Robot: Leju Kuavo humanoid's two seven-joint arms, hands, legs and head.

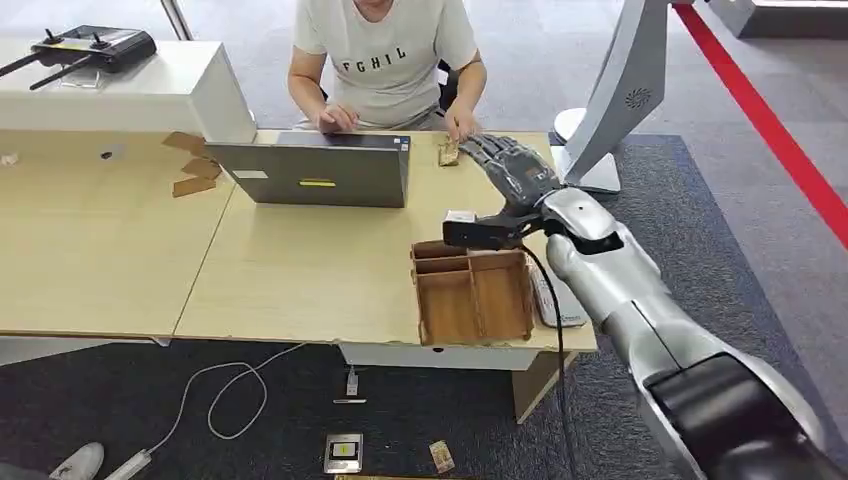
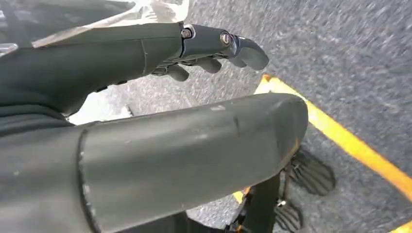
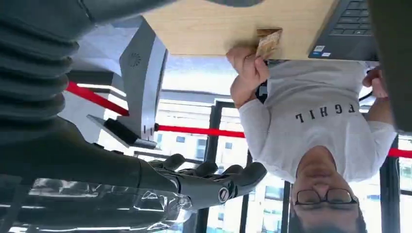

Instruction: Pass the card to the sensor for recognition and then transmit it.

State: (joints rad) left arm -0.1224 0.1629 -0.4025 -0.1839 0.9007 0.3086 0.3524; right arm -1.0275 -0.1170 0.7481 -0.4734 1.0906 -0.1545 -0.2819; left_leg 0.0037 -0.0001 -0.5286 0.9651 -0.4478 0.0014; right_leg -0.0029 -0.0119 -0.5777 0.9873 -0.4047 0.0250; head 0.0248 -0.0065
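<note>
From my head view, my right hand (image 1: 512, 168) reaches over the wooden table (image 1: 300, 270), beyond the far edge of the wooden tray (image 1: 472, 295), with its fingers spread and holding nothing. The card (image 1: 449, 153) lies on the table on the far side of the tray, just beside my fingertips, and the person's hand (image 1: 461, 126) rests at it. The laptop (image 1: 318, 168) stands to the left of the tray. In my left wrist view, my left hand (image 2: 214, 51) hangs over the grey carpet (image 2: 350, 58), fingers extended, empty. In my right wrist view, my right hand (image 3: 214, 182) shows its fingers extended and apart, and the person's hand (image 3: 248, 68) pinches the card (image 3: 268, 42) at the table edge (image 3: 214, 29).
</note>
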